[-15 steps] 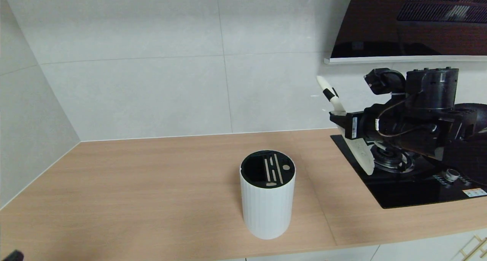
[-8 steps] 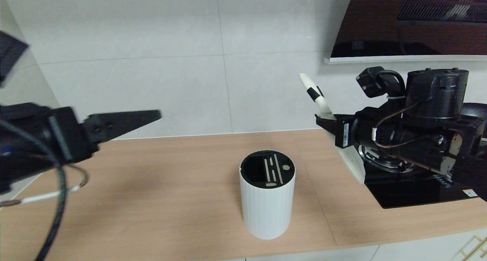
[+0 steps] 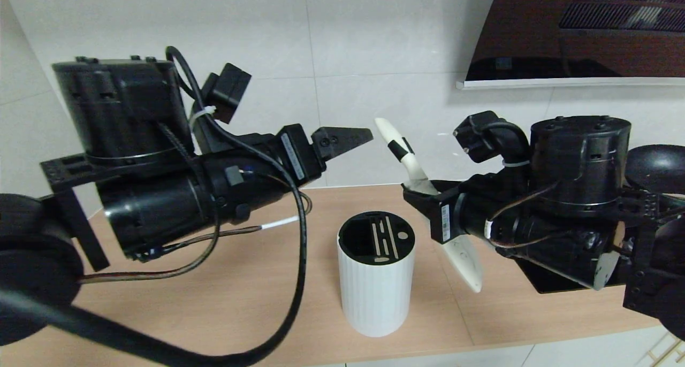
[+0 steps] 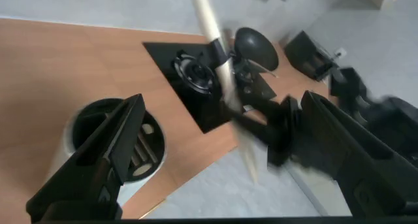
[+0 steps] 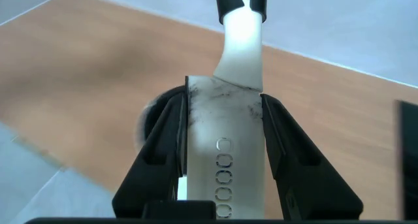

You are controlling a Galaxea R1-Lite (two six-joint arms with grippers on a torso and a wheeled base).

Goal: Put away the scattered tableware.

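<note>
A white holder (image 3: 376, 281) is seen upright on the counter (image 3: 214, 303), near its front edge, its slotted black top uncovered. Just right of it, a white knife (image 3: 464, 260) is gripped by the blade in the right gripper (image 3: 425, 198). The knife is tilted, with its tip down beside the holder and apart from it, and its handle up. The left gripper (image 3: 347, 140) is held above the counter left of the holder, jaws spread wide, nothing between them. A stove (image 4: 196, 74) is set into the counter at the right, below a dark hood (image 3: 578, 30).
</note>
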